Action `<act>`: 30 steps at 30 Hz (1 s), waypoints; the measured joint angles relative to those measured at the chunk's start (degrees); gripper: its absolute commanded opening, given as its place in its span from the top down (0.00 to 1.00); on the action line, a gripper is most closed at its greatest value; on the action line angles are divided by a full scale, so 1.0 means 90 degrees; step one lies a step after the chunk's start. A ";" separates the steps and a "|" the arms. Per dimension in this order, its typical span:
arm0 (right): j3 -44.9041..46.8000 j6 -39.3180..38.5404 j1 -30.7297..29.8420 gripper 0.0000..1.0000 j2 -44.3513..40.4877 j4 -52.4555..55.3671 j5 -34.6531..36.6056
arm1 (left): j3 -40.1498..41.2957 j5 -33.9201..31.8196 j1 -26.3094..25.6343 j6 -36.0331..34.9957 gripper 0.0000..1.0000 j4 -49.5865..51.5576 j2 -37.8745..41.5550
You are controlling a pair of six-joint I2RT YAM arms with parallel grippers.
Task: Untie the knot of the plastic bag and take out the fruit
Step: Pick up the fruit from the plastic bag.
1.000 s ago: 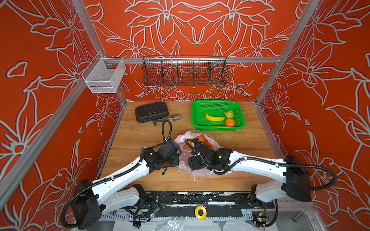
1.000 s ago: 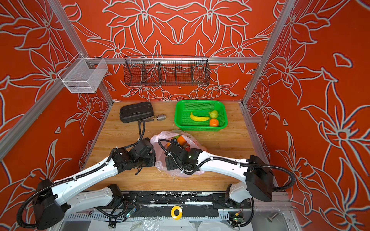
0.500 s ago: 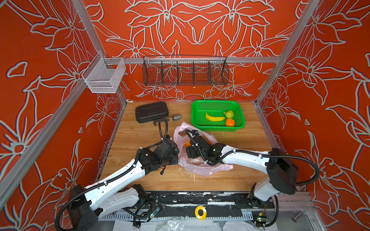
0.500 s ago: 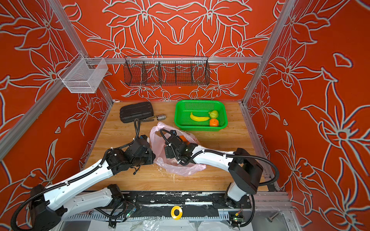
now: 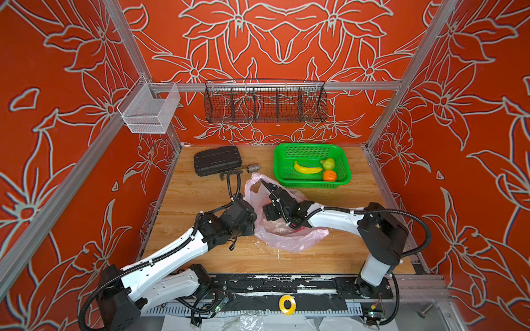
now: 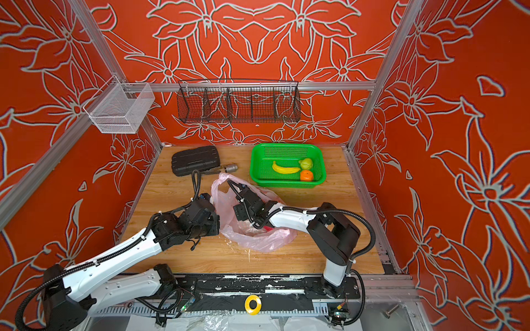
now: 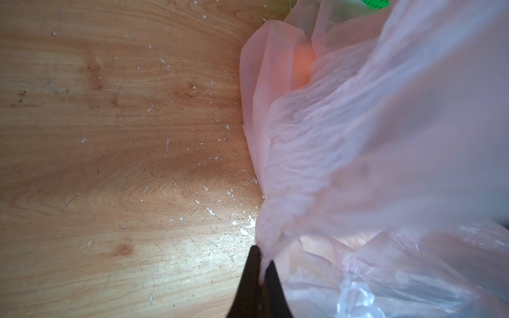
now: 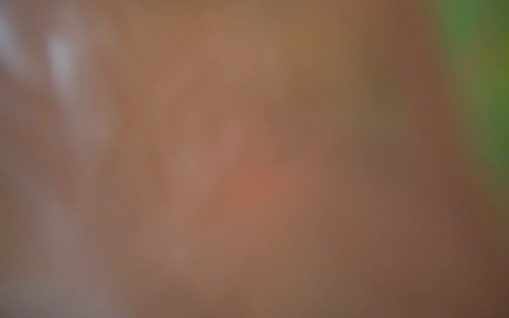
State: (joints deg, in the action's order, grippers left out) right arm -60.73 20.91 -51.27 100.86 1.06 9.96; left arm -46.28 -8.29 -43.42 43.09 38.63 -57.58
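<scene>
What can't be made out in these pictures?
- Right gripper: open or shut unclear; its fingertips are hidden in both top views, right wrist view all blur.
- Fruit in the bag: only an orange glow through film, left wrist view, and something red beside the right gripper, both top views.
- Knot: nowhere visible; bag folds may hide it.

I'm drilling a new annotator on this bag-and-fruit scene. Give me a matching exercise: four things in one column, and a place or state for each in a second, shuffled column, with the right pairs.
Things:
1. banana
2. plastic bag
3. black case
4. white wire basket

Places or states:
A. hangs from the rail above the table
B. pinched in the shut left gripper
C. lies in the green basket
D. flat on the table by the back wall

Pairs: 1-C, 2-B, 3-D, 4-A
</scene>
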 measured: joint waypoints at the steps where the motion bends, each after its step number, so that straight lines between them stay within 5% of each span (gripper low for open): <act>1: -0.0034 -0.0032 0.0032 0.19 0.0049 -0.0039 -0.0046 | 0.0000 0.0000 0.0000 0.0000 1.00 0.0000 0.0000; 12: -0.0379 -0.0163 0.0231 0.36 0.0658 -0.0233 -0.0556 | 0.0000 0.0002 0.0000 -0.0029 0.99 -0.0005 0.0000; 19: -0.0391 -0.0119 0.0240 0.52 0.0697 -0.0228 -0.0639 | 0.0000 -0.0027 0.0000 -0.0041 0.61 -0.0002 0.0000; 23: -0.0345 -0.0112 0.0253 0.57 0.0590 -0.0192 -0.0675 | 0.0000 -0.0102 0.0000 -0.0078 0.21 0.0036 0.0126; 26: -0.0202 -0.0100 0.0253 0.58 0.0342 -0.0158 -0.0704 | -0.0010 -0.0095 0.0007 -0.0158 0.01 0.0034 0.0369; 30: 0.0012 -0.0044 0.0253 0.58 -0.0027 -0.0143 -0.0721 | -0.0216 -0.0073 0.0102 -0.0338 0.02 0.0034 0.0517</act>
State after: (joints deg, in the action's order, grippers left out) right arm -60.62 20.51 -48.99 100.62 -0.23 3.46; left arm -48.23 -8.95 -42.50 40.05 38.94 -52.93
